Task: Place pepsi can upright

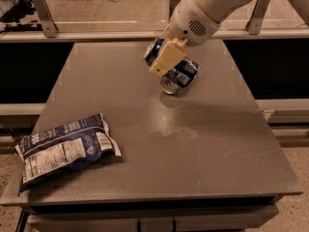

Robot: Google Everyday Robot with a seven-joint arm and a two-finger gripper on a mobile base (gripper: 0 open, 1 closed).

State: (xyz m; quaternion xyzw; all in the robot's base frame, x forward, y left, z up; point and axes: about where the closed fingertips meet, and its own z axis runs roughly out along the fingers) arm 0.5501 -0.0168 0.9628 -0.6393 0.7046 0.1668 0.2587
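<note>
**Pepsi can tilted in claw**

Claw [163, 62] is over the far middle of the worktop [193, 168], clamped on the pepsi can [155, 50]. The can is tilted, not upright. 1 dark blue snack bag [65, 149] lies front left, well apart.

Gripper [166, 64] on pepsi can [155, 51] hides its middle

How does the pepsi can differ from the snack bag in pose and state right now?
The pepsi can is clamped in the hand, tilted, toward the far side of the table; the snack bag lies flat and untouched at the near left corner. The pepsi can is a rigid cylinder; the snack bag is a flat, crinkled pouch with a white printed panel. Both are dark blue.
</note>
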